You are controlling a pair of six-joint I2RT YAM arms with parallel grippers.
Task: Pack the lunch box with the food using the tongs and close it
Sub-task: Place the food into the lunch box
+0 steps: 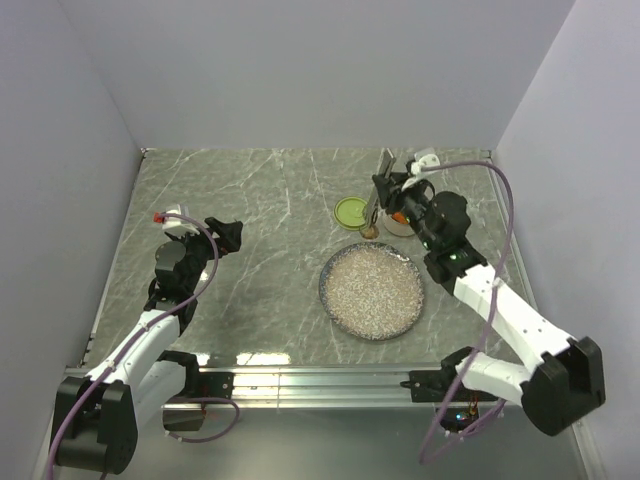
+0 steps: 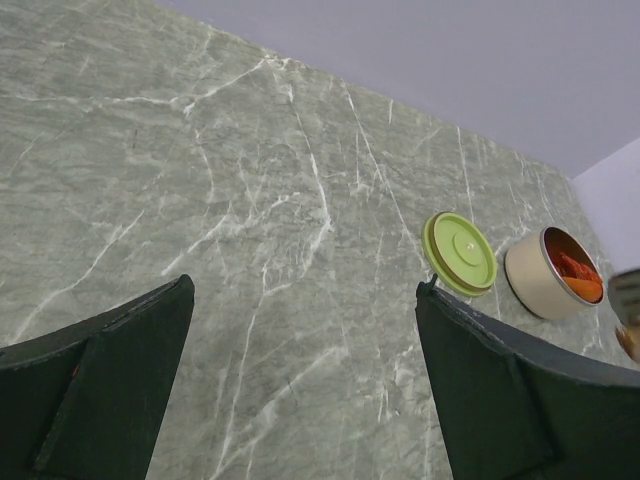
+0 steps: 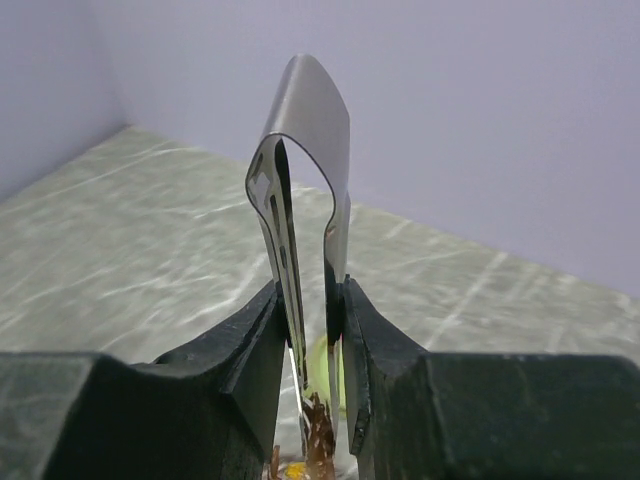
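Lunch box, a small round steel tin (image 1: 400,226), sits far right on the grey-green marble table (image 1: 250,200), mostly hidden under the right gripper (image 1: 388,192). Its flat round lime-green lid (image 1: 351,212) lies just left of it, off the tin. A large speckled grey plate (image 1: 372,290) sits on the near side of both, close but apart. Thin steel tongs (image 1: 386,162) stand tilted in the right gripper, tips down between lid and tin, with a small brown food piece (image 1: 370,232) at the tips. The left gripper (image 1: 230,235) is well apart at the left, over marble.

Left wrist shows what the top view hides. The tin is uncovered, with orange and red food pieces (image 2: 575,275) inside. The dark fingers (image 2: 110,370) are spread wide, holding and touching nothing.

Right wrist: fingers (image 3: 255,350) press both tong arms nearly together, with the looped end sticking up above them. The brown piece is pinched between the tips. Can't tell if it touches the table.

Room: the tin is near the back wall (image 1: 300,70) and right wall (image 1: 560,120). The wide marble stretch lies to the left.
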